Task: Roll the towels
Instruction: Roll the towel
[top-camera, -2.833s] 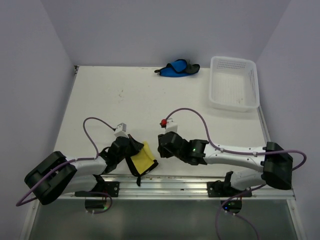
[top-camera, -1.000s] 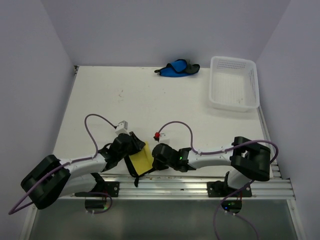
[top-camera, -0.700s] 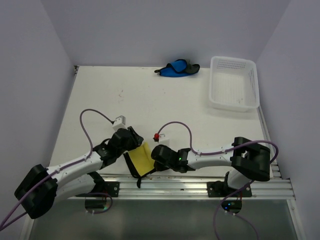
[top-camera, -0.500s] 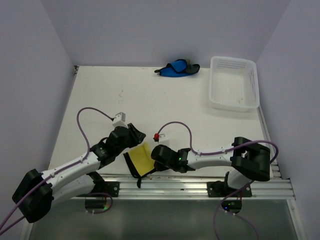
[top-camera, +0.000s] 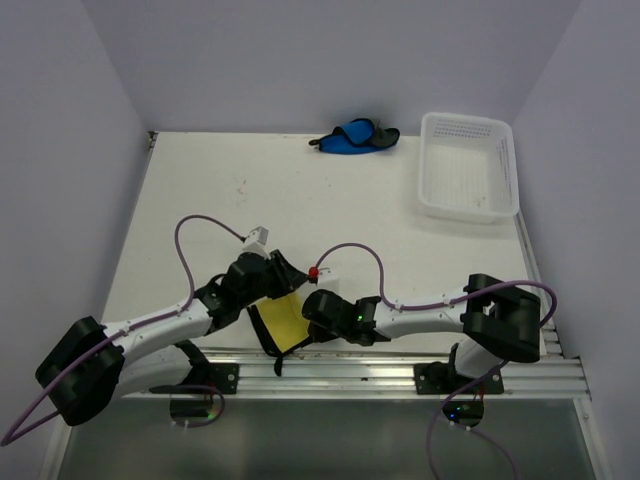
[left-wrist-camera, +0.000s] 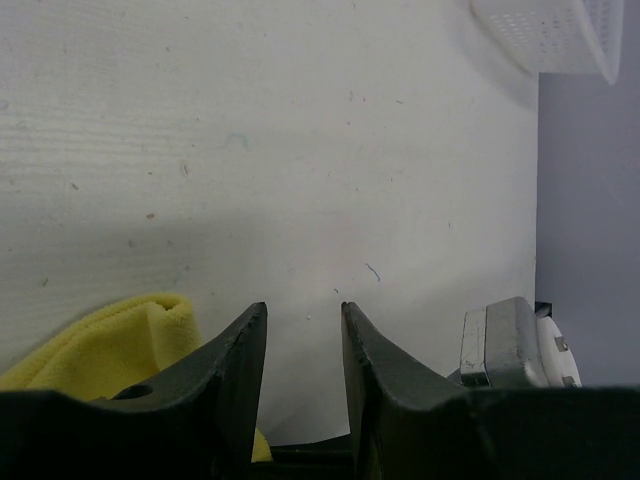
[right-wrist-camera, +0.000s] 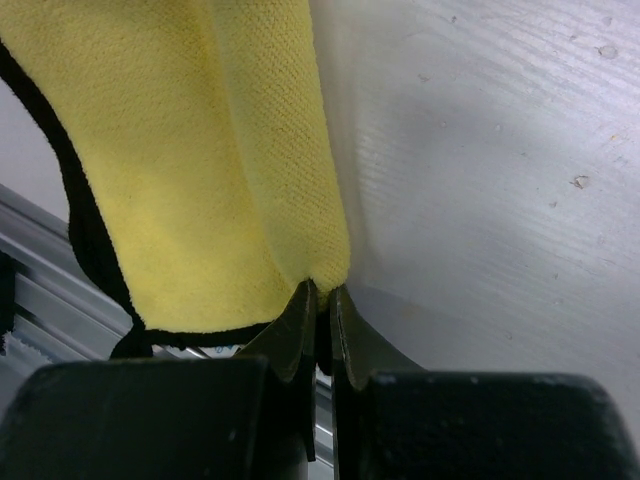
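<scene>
The yellow towel (top-camera: 282, 320) lies folded near the table's front edge, its dark edging toward the rail. My right gripper (top-camera: 304, 328) is shut on the towel's right edge; in the right wrist view the closed tips (right-wrist-camera: 320, 291) pinch a fold of the yellow towel (right-wrist-camera: 180, 150). My left gripper (top-camera: 287, 279) hovers just behind the towel, open, with only bare table between its fingers (left-wrist-camera: 240, 370). In the left wrist view the yellow towel (left-wrist-camera: 110, 345) sits to the left of the left gripper (left-wrist-camera: 303, 312), outside its grasp. The blue towel (top-camera: 355, 136) lies bunched at the far edge.
A white perforated basket (top-camera: 468, 198) stands at the far right, and its corner (left-wrist-camera: 560, 30) shows in the left wrist view. The metal rail (top-camera: 400, 365) runs along the front edge, right beside the yellow towel. The right arm's camera housing (left-wrist-camera: 510, 340) is close on the left gripper's right.
My left gripper has let go of the yellow towel, opened, and shifted back and right, off the cloth. The right gripper has come down and closed on the towel's edge.
</scene>
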